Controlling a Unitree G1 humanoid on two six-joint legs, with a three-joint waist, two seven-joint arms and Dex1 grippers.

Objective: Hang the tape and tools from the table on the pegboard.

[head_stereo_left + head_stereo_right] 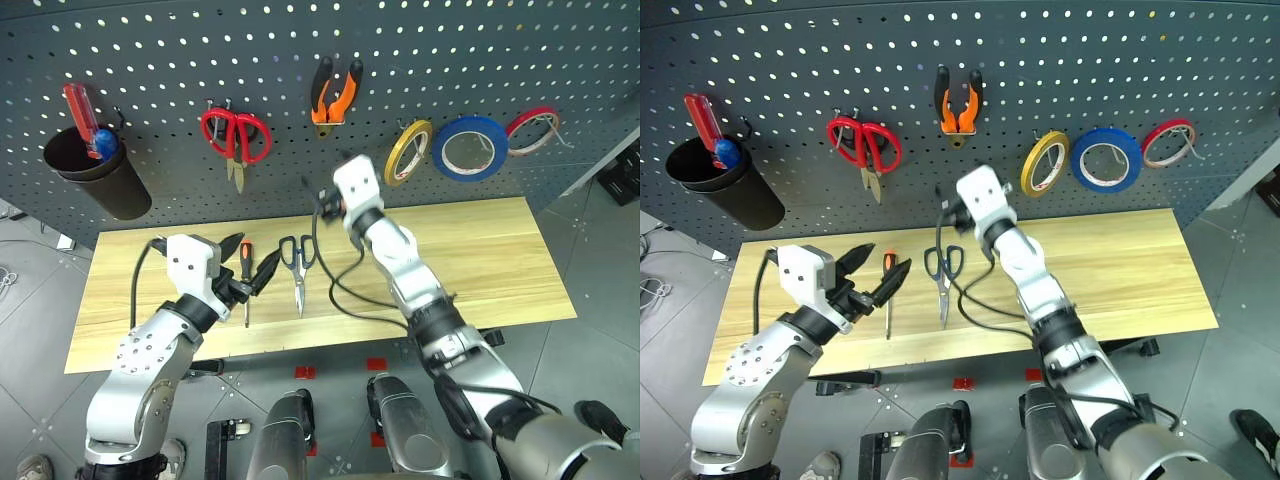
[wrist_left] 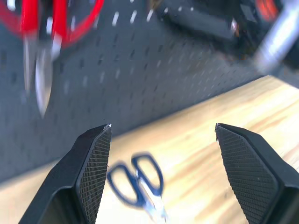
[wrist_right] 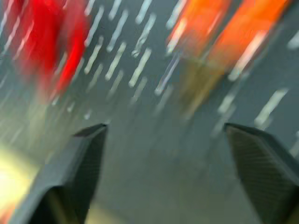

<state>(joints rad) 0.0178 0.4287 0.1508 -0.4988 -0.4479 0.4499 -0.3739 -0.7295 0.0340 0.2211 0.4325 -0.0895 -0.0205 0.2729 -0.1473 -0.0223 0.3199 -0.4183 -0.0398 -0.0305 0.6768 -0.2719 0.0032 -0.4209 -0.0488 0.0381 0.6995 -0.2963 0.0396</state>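
Hovering wide open, left hand [image 1: 248, 270] sits just beside screwdriver [image 1: 246, 281]; blue scissors [image 1: 298, 265] nearby on surface [image 1: 480, 260].

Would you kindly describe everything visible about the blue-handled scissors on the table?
The scissors have two dark blue loop handles and slim silvery metal blades, shut together. They lie flat on the light wood table, handles toward the pegboard, tips toward the near edge. The orange-and-black screwdriver lies apart beside them. A black cable crosses the table close by. Nothing grips them; the open left gripper hovers nearby.
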